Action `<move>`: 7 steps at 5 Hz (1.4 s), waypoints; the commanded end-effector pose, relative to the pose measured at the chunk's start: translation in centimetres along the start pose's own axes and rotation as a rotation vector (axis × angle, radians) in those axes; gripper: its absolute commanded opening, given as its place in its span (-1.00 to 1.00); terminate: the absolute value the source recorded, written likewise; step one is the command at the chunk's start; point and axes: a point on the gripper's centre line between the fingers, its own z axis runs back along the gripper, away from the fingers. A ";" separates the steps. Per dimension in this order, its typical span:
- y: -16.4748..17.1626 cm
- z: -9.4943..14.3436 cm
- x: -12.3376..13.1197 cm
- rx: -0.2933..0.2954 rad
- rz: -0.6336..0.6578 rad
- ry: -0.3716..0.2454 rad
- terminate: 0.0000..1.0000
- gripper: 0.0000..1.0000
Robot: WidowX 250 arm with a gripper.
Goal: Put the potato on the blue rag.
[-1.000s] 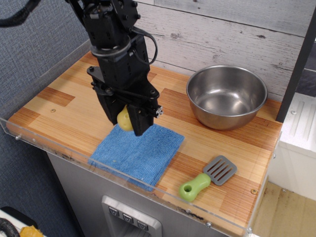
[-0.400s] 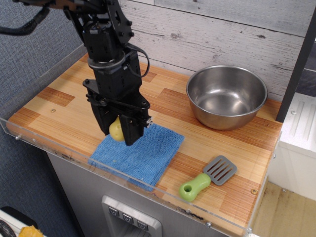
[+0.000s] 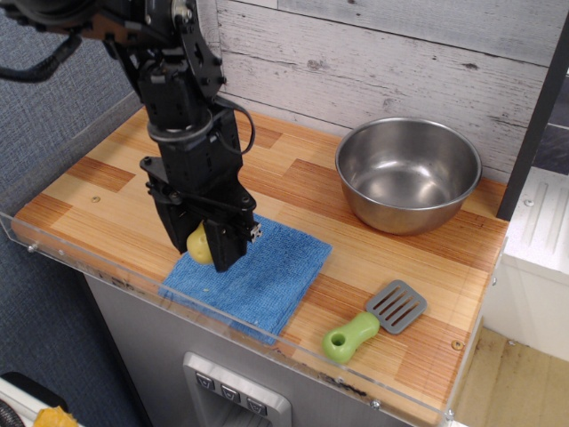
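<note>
My black gripper (image 3: 204, 247) is shut on the pale yellow potato (image 3: 199, 244), which shows between the two fingers. It hangs just over the back left part of the blue rag (image 3: 251, 277), a flat folded towel near the front edge of the wooden counter. I cannot tell whether the potato touches the rag. The arm hides the rag's back left corner.
A steel bowl (image 3: 408, 173) stands at the back right. A grey spatula with a green handle (image 3: 374, 320) lies at the front right. A clear plastic lip (image 3: 267, 351) runs along the counter's front edge. A plank wall stands behind.
My gripper has moved left and down toward the front with the potato still held, from the rag's back edge to low over its left part.
</note>
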 end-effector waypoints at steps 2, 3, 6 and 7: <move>-1.0 1.0 -0.3 0.030 -0.044 -0.022 -1.00 1.00; -0.7 3.4 0.3 0.042 -0.040 -0.070 -1.00 1.00; 3.3 10.3 1.5 -0.001 0.046 -0.078 -1.00 1.00; 3.6 10.0 1.5 0.001 0.063 -0.059 -1.00 1.00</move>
